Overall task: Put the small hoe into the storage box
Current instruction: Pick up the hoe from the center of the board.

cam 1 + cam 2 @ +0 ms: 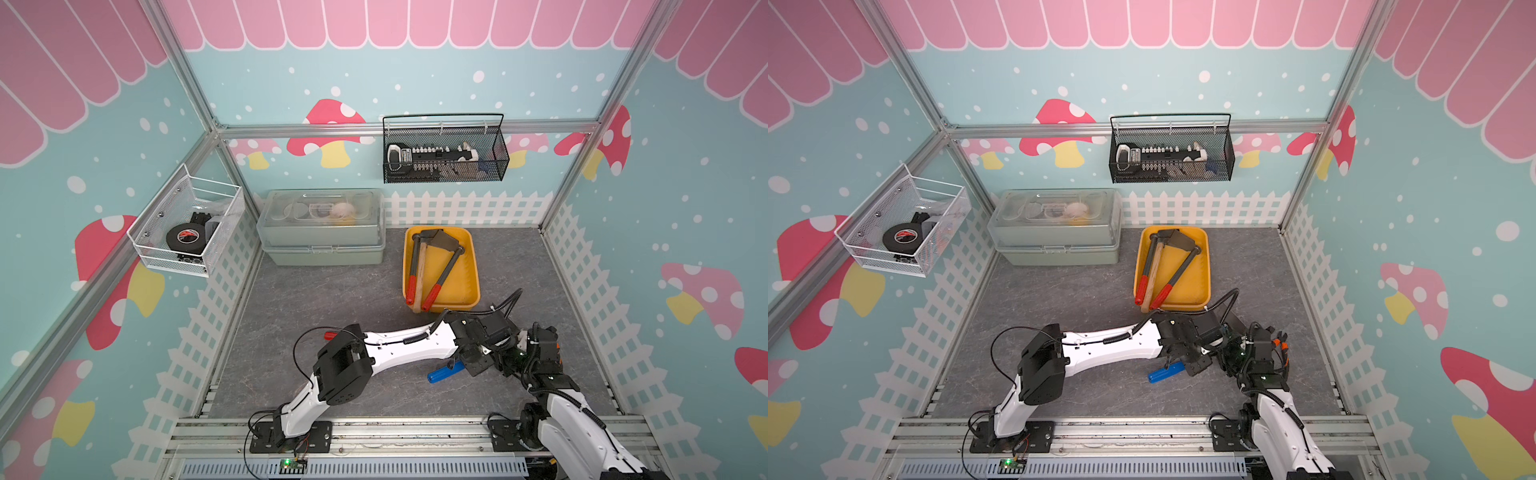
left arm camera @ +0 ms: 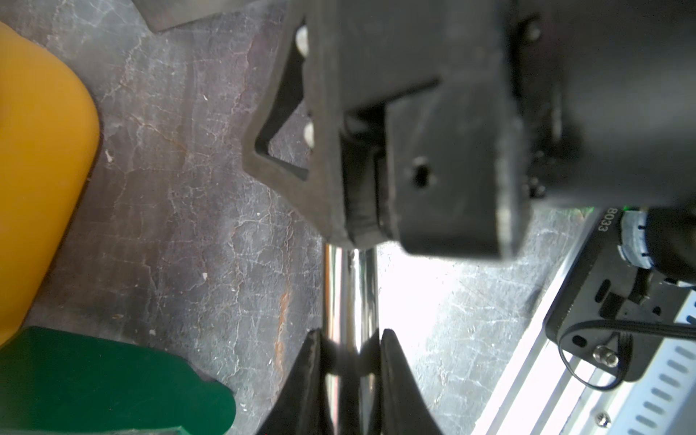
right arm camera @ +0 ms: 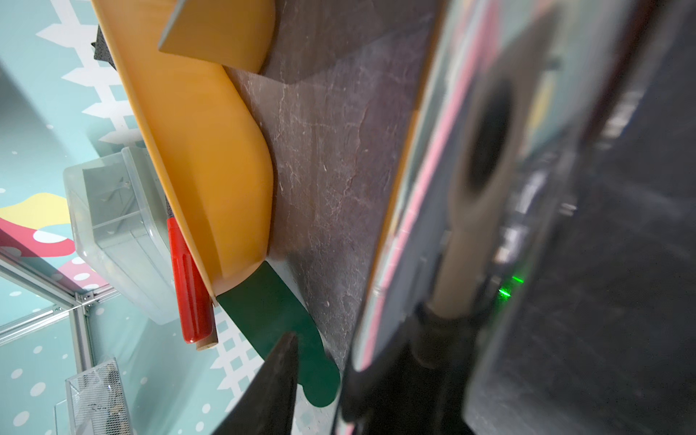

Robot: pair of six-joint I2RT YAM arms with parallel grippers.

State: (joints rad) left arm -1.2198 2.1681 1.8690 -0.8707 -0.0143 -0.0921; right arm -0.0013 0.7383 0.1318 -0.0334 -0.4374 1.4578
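In both top views your small hoe with the blue plastic handle (image 1: 445, 371) (image 1: 1166, 371) is low at the front of the grey stone-patterned worktop (image 1: 332, 299), near but outside the shallow yellow plastic storage box (image 1: 459, 286) (image 1: 1192, 286). The placing is not yet done, and the carry and release are left. The box holds only red-gripped tools (image 1: 410, 286) and a wooden-handled one. Both wrists crowd over the hoe's head, so you cannot see it there, nor whether the tool is lifted. In the left wrist view the left gripper (image 2: 350, 333) has its fingers closed on the hoe's bright chrome shaft (image 2: 350, 293). The right gripper (image 2: 363, 229) stands at the shaft's far end with its fingers either side of something dark, and they have not yet clamped it. This looks like a handover. A flat green piece (image 2: 113, 376) lies by the box's corner. In the right wrist view a blurred, mirror-bright plate (image 3: 414, 188) fills the near field — possibly the blade, too soft to confirm. Only one dark finger (image 3: 278, 376) shows clearly.
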